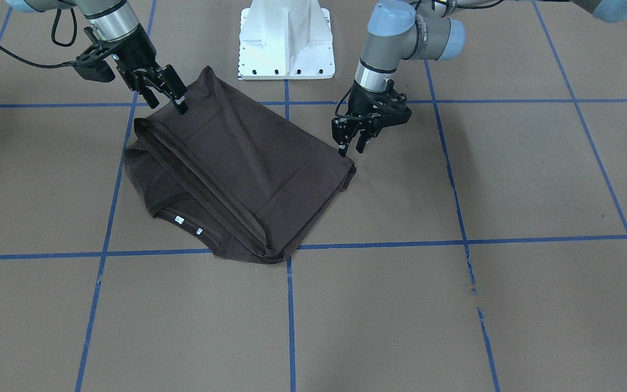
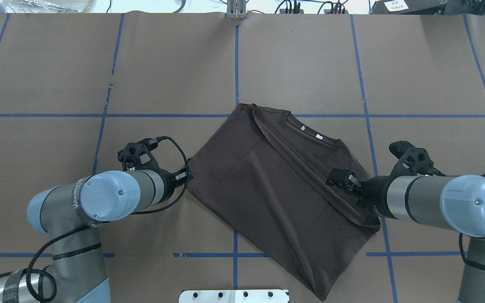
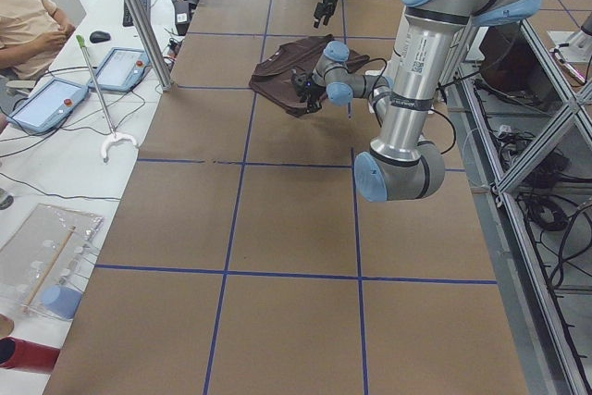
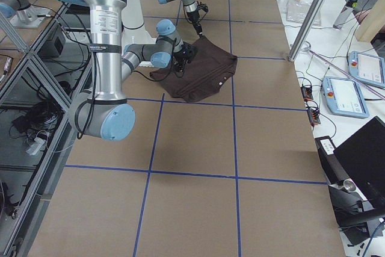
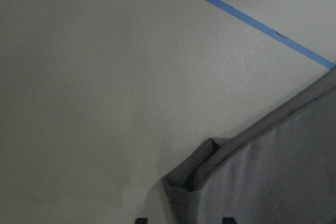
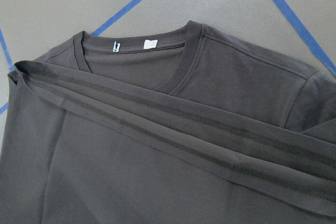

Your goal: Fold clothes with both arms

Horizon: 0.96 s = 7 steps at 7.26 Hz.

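Brown bench [image 1: 455, 305] holds the T-shirt [image 1: 237, 163], folded over, in the middle of the front view. It looks soft, light and floppy, so pinch a corner or hem. Left fingers [image 1: 361, 141] are spread beside its right-hand corner, holding nothing. Right fingers [image 1: 177, 97] are spread over its upper left edge, empty too.

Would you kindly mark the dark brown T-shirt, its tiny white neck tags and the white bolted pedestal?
Dark brown T-shirt [image 2: 267, 189], overhead exterior, top layer.
Tiny white neck tags [image 2: 303, 128], overhead exterior, one tag.
White bolted pedestal [image 1: 270, 61], exterior front-facing, flange.
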### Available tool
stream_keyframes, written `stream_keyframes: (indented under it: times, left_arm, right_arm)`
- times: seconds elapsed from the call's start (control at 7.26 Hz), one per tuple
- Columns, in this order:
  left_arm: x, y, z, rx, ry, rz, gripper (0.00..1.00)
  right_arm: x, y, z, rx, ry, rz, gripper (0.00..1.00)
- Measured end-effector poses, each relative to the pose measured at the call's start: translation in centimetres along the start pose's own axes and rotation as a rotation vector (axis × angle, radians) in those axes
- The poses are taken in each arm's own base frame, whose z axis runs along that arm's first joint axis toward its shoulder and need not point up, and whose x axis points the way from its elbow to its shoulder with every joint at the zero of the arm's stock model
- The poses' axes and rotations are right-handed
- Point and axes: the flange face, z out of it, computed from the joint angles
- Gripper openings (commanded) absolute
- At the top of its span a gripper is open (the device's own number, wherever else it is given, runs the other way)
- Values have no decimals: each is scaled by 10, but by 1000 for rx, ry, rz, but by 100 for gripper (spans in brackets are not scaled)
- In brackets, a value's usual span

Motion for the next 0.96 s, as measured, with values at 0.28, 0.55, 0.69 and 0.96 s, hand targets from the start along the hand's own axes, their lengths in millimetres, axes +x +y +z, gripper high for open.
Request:
stream_keyframes:
  times: [0.28, 0.55, 0.69, 0.96]
  left_arm:
    - [8, 4, 14, 0, -11, 7, 4]
    - [9, 3, 18, 5, -13, 13, 0]
    - [11, -1, 15, 9, -9, 35, 0]
    - [13, -34, 10, 50, -8, 119, 0]
  right_arm:
    - [-1, 0, 4, 1, 2, 0, 100]
    - [-2, 0, 5, 1, 2, 0, 100]
    - [-1, 0, 6, 2, 4, 0, 100]
    - [0, -1, 8, 4, 7, 0, 100]
